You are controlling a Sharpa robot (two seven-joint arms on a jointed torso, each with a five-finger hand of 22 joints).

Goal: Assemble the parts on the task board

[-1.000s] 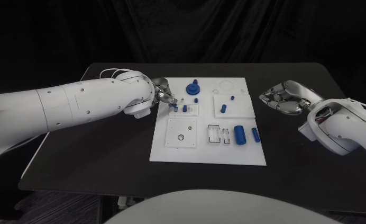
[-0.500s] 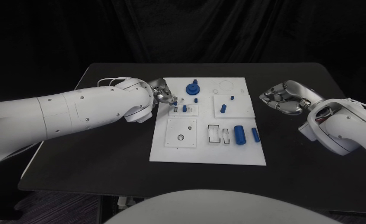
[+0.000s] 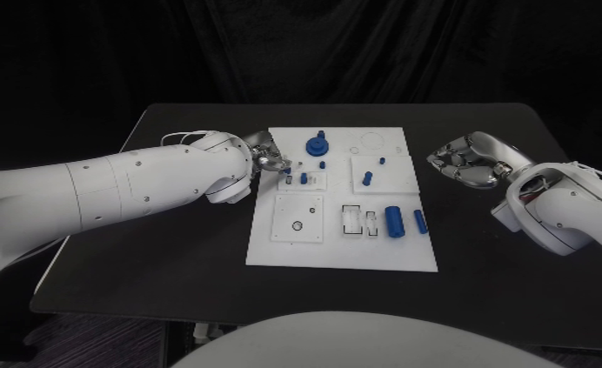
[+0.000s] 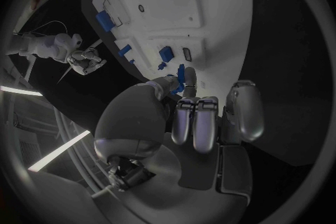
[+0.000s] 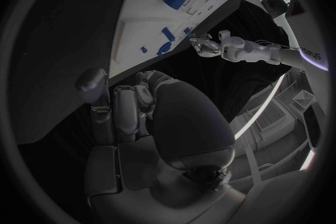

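We see the black table surface (image 3: 150, 246) carrying the white rectangular task board (image 3: 345, 246) at its middle, with small blue plastic parts spread over it. A round blue knob-like part (image 3: 317, 144) stands toward the board's 12 o'clock, a fat blue cylinder (image 3: 394, 221) and a slimmer blue peg (image 3: 420, 221) lie toward its 4 o'clock, and a short blue pin (image 3: 366, 178) sits near its centre.

Our left hand (image 3: 267, 156) is at the board's 10 o'clock edge, fingers curled in over a small blue peg (image 4: 181, 74). It seems pinched at the fingertips (image 4: 187, 83), though we cannot tell for certain that it is held. We judge the step to be seating this peg in the small socket block there; the next move calls for keeping the peg upright and pressing straight down.

Our right hand (image 3: 462, 162) hangs off the board at 3 o'clock, fingers curled in on nothing, well apart from the parts.
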